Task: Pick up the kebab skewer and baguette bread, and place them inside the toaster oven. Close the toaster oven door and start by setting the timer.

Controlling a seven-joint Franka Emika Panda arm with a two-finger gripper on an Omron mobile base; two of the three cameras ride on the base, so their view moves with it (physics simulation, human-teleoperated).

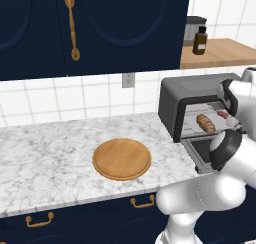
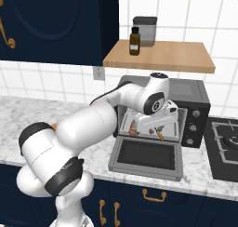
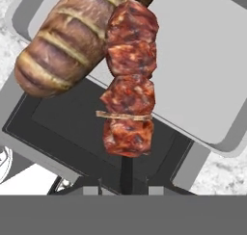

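Hand view: kebab skewer (image 3: 129, 80) carries four red-brown meat chunks.

Bright even rendered light, soft faint shadows, no glare, sharp focus throughout, slightly pixelated edges

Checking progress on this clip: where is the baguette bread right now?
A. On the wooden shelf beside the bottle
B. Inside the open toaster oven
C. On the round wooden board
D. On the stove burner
B. The baguette bread lies on the tray inside the toaster oven, whose toaster oven door hangs open; the round wooden board is bare.
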